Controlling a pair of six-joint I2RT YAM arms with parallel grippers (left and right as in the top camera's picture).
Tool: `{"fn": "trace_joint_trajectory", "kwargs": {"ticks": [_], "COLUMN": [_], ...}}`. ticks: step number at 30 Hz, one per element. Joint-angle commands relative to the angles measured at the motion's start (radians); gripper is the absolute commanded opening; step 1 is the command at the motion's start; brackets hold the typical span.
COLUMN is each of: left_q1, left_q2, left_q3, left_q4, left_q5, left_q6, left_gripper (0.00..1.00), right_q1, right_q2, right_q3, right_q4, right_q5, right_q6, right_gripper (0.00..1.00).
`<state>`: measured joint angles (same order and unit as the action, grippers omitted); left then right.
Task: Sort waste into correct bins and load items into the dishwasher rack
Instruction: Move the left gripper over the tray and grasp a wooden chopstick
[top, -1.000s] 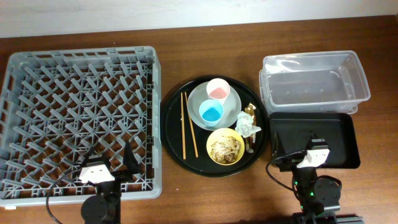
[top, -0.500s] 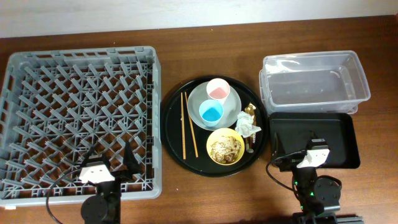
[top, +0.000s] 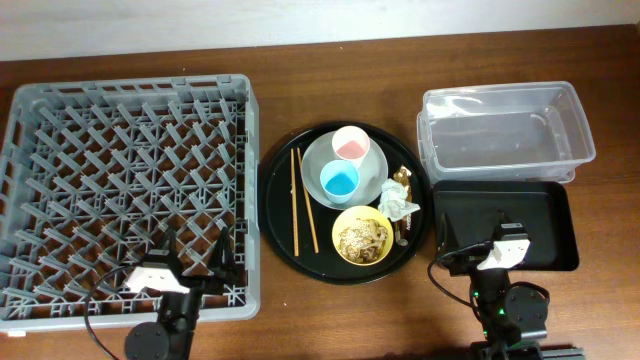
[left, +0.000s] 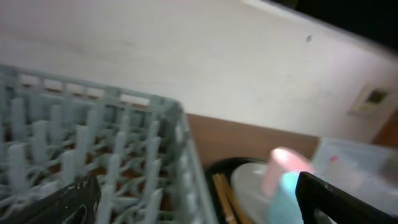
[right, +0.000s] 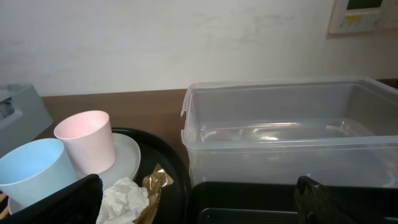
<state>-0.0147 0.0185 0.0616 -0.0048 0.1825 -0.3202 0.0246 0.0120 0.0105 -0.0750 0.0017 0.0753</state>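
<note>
The grey dishwasher rack (top: 120, 170) fills the left. On the round black tray (top: 280, 225) a grey-green plate (top: 312, 168) holds the pink cup (top: 351, 145) and blue cup (top: 340, 180). Chopsticks (top: 300, 200) lie to its left. The yellow bowl (top: 340, 220) holds food scraps (top: 362, 237). The napkin (top: 400, 202) and gold wrapper (top: 402, 178) lie at the tray's right edge. My left gripper (top: 195, 255) is open over the rack's front right corner. My right gripper (top: 497, 225) is open over the black rectangular tray (top: 545, 215), with the napkin (right: 124, 199) and wrapper (right: 155, 183) ahead to its left.
The clear plastic tub (top: 500, 95) stands behind the black rectangular tray, touching it. The rack's right wall (left: 186, 162) runs close beside the round tray. A pale wall stands behind the table.
My left gripper has shifted right and turned toward the round tray. The right arm and all objects have not moved.
</note>
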Motion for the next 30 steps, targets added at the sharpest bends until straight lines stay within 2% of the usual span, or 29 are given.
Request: {"fn": "trace_joint_trajectory", "kwargs": {"ticks": [1, 3, 5, 9, 13, 15, 17, 19, 24, 27, 30], "left_q1": [-0.004, -0.004, -0.004, -0.004, -0.004, -0.004, -0.004, -0.004, -0.004, -0.016, -0.076], "left_q2": [0.054, 0.130, 0.228, 0.501, 0.831, 0.951, 1.053, 1.128, 1.250, 1.332, 1.390], "left_q3": [0.199, 0.352, 0.518, 0.880, 1.262, 1.380, 1.458, 1.488, 1.487, 1.487, 1.485], "left_q4": [-0.041, -0.127, -0.228, -0.495, -0.863, -0.932, -0.967, -1.011, -1.083, -1.157, -1.219], "left_q5": [0.092, 0.093, 0.117, 0.188, 0.327, 0.329, 0.360, 0.452, 0.407, 0.404, 0.340], "left_q6": [-0.095, -0.087, -0.024, 0.051, 0.140, 0.138, 0.135, 0.135, 0.136, 0.135, 0.135], "left_gripper": [0.99, 0.99, 0.99, 0.99, 0.99, 0.99, 0.99, 0.99, 0.99, 0.73, 0.61], "right_q1": [-0.007, -0.007, -0.007, -0.007, -0.007, -0.007, -0.007, -0.007, -0.007, -0.007, -0.007], "right_q2": [-0.009, -0.009, -0.008, -0.008, -0.008, -0.009, -0.009, -0.009, -0.009, -0.009, -0.009], "right_q3": [-0.005, -0.005, -0.005, -0.005, -0.005, -0.005, -0.005, -0.005, -0.005, -0.005, -0.005], "right_q4": [-0.006, -0.006, -0.006, -0.006, -0.006, -0.006, -0.006, -0.006, -0.006, -0.006, -0.006], "right_q5": [0.009, 0.009, 0.009, 0.009, 0.009, 0.009, 0.009, 0.009, 0.009, 0.009, 0.009], "right_q6": [0.000, 0.000, 0.000, 0.000, 0.000, 0.000, 0.000, 0.000, 0.000, 0.000, 0.000], "right_gripper": [0.99, 0.99, 0.99, 0.99, 0.99, 0.99, 0.99, 0.99, 0.99, 0.99, 0.99]}}
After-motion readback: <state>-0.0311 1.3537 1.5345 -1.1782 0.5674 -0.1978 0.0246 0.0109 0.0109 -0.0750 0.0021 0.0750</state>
